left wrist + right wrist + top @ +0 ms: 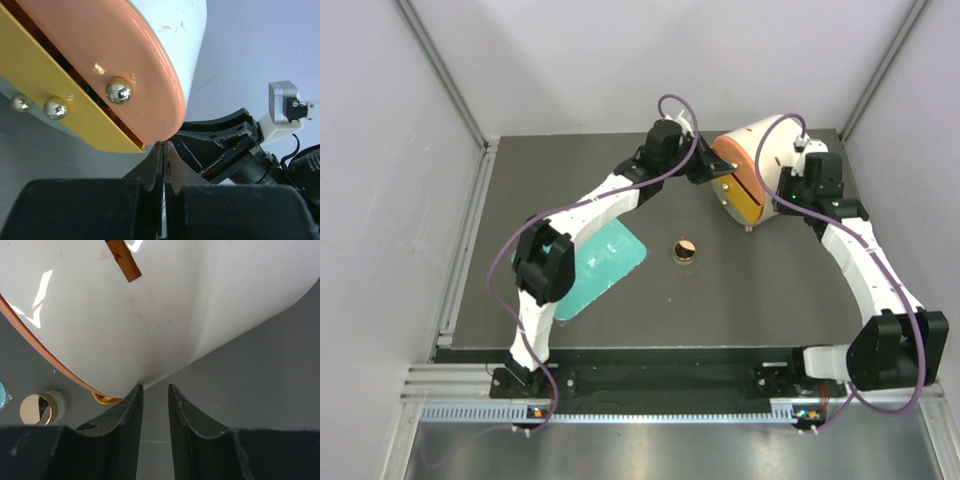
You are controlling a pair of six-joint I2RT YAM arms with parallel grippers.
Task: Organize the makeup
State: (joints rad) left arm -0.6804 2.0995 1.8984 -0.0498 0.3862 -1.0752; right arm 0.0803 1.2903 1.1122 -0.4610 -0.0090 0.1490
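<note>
Makeup in sight is only the round gold compact (685, 251), lying alone on the desk (740, 300) between the teal tray (610, 258) and the white drum (770, 150). From above, both arms reach to the drum, the left gripper (704, 166) at its peach face and the right gripper (792, 185) at its side wall, probably to brace it while a drawer is worked.

Left wrist view: jaws clenched on nothing, tips just under the peach rim, beside the yellow drawer (60, 85) and its shiny knobs (118, 93).

Right wrist view: jaws parted and empty, tips at the white wall.

The desk is dark and matte, and the enclosure walls (380, 150) are pale.
</note>
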